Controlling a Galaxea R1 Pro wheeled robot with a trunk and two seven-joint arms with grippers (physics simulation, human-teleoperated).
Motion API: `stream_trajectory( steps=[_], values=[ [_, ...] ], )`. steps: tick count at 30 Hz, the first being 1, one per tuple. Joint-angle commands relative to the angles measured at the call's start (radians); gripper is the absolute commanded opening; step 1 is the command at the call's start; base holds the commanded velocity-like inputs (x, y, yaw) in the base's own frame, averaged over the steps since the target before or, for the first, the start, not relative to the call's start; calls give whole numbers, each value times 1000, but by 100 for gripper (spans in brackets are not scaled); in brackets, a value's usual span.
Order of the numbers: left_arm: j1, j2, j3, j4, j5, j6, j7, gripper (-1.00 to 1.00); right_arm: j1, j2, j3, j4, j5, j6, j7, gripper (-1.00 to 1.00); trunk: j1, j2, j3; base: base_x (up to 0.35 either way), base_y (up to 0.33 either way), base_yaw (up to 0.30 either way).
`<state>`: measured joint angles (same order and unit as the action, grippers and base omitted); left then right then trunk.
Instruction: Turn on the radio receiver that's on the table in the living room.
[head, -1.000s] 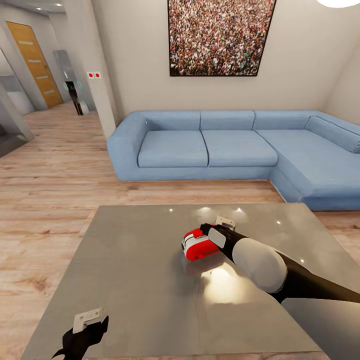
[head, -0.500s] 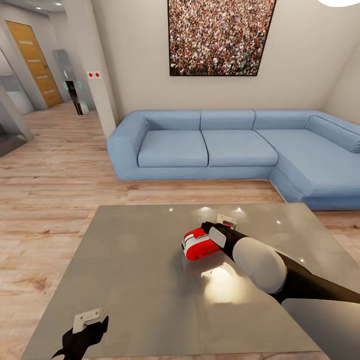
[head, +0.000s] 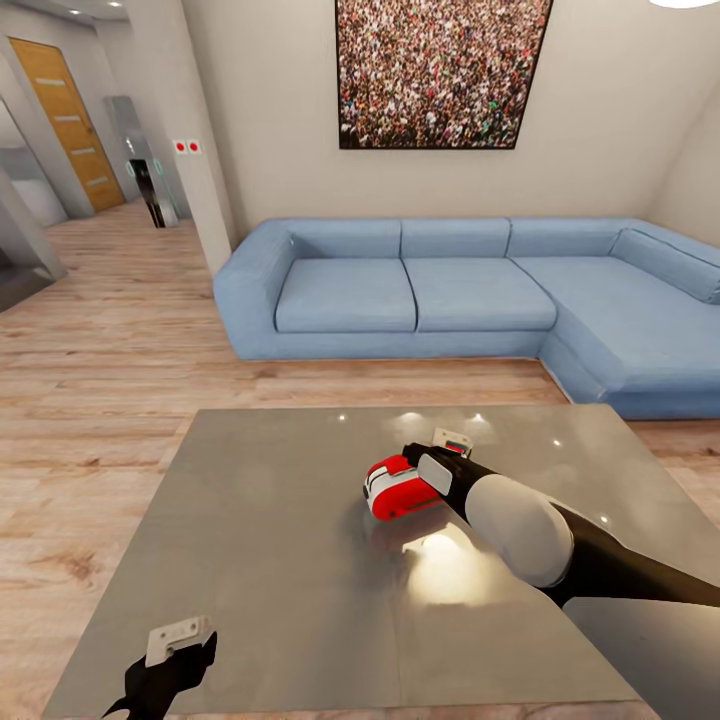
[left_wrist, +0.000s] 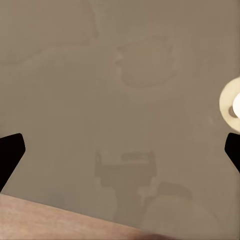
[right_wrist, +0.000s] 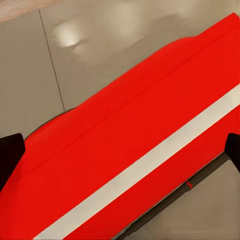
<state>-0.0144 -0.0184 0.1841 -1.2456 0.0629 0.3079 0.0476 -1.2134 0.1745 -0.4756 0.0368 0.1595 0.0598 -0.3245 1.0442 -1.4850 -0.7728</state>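
Radio (head: 397, 489) sits mid-table (head: 270, 520), toward the far edge. Right claw (right_wrist: 120, 150) hangs spread right over its red shell (lining up a press, I'd guess); left claw (left_wrist: 120, 150) idles spread by the near edge.

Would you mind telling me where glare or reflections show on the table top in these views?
Head view: a bright patch of glare sits on the table just beside the radio receiver, below the right arm. Left wrist view: a lamp's round glare and faint grey mirror images in the glossy top. Right wrist view: a soft highlight beyond the red casing.
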Motion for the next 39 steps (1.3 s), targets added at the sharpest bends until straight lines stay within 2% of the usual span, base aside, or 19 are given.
stream_trajectory(
  steps=[1,13,33,34,39],
  values=[
    [0,0,0,0,0,0,0,100,0,0,0,0,0,0,0,100,0,0,-1,0,0,0],
    [0,0,0,0,0,0,0,100,0,0,0,0,0,-1,1,100,0,0,-18,0,0,0],
    [0,0,0,0,0,-1,0,100,0,0,2,0,-1,-3,-1,100,0,0,-19,0,0,0],
    [0,0,0,0,0,-1,0,100,0,0,2,0,0,-3,-1,-100,0,0,-19,0,0,0],
    [0,0,0,0,0,-1,0,100,0,0,3,0,0,-3,-1,-100,0,0,-19,0,0,0]
  ],
)
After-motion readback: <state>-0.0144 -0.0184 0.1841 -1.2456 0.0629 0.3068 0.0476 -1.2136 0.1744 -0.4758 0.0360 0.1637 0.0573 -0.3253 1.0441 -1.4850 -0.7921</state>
